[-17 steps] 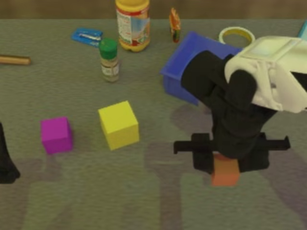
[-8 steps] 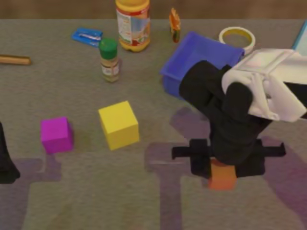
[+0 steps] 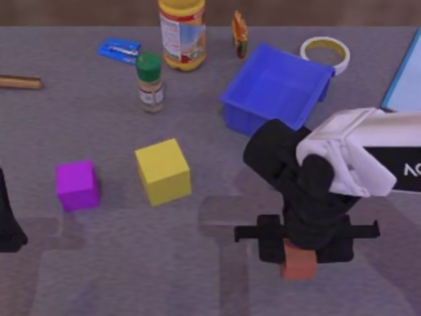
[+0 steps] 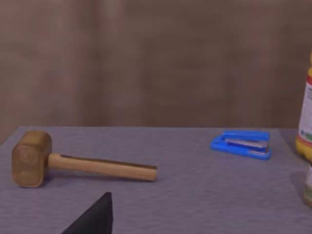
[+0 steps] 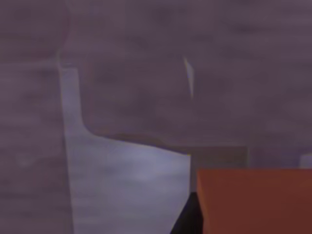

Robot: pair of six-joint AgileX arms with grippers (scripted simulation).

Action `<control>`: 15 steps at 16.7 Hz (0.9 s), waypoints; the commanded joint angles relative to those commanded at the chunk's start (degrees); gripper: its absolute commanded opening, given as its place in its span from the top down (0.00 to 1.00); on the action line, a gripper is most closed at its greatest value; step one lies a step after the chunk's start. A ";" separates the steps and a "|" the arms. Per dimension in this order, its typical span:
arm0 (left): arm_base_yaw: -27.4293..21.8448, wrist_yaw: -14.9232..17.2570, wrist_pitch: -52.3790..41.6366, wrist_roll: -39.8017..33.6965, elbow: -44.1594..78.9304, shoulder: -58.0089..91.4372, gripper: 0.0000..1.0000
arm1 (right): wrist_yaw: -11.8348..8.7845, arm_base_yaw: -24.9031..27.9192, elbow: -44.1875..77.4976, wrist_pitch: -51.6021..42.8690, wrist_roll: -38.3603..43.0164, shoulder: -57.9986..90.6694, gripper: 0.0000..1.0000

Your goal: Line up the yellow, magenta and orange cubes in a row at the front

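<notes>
The yellow cube (image 3: pixel 163 171), the largest, sits near the table's centre toward nine o'clock; matte and rigid, it looks light but wide, so flat opposite faces are the place to grip. The magenta cube (image 3: pixel 77 185) rests beyond it, farther toward nine o'clock, apart from the yellow one. The orange cube (image 3: pixel 299 263), the smallest, is clamped in the right gripper (image 3: pixel 300 238) around five o'clock; it should be light and stiff, and a side-face hold seems secure. Compared with a second ago, that gripper and cube have travelled toward six o'clock, uncovering the blue box (image 3: pixel 276 89). The left gripper (image 3: pixel 9 230) is parked at nine o'clock; whether it is released or clenched I cannot tell.
</notes>
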 joint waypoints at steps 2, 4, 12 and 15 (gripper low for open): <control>0.00 0.00 0.00 0.00 0.00 0.00 0.00 | 0.00 0.00 0.00 0.00 0.00 0.00 1.00; 0.00 0.00 0.00 0.00 0.00 0.00 0.00 | 0.00 0.00 0.00 0.00 0.00 0.00 0.85; 0.00 0.00 0.00 0.00 0.00 0.00 0.00 | 0.00 0.00 0.00 0.00 0.00 0.00 0.25; 0.00 0.00 0.00 0.00 0.00 0.00 0.00 | 0.00 0.00 0.00 0.00 0.00 0.00 0.02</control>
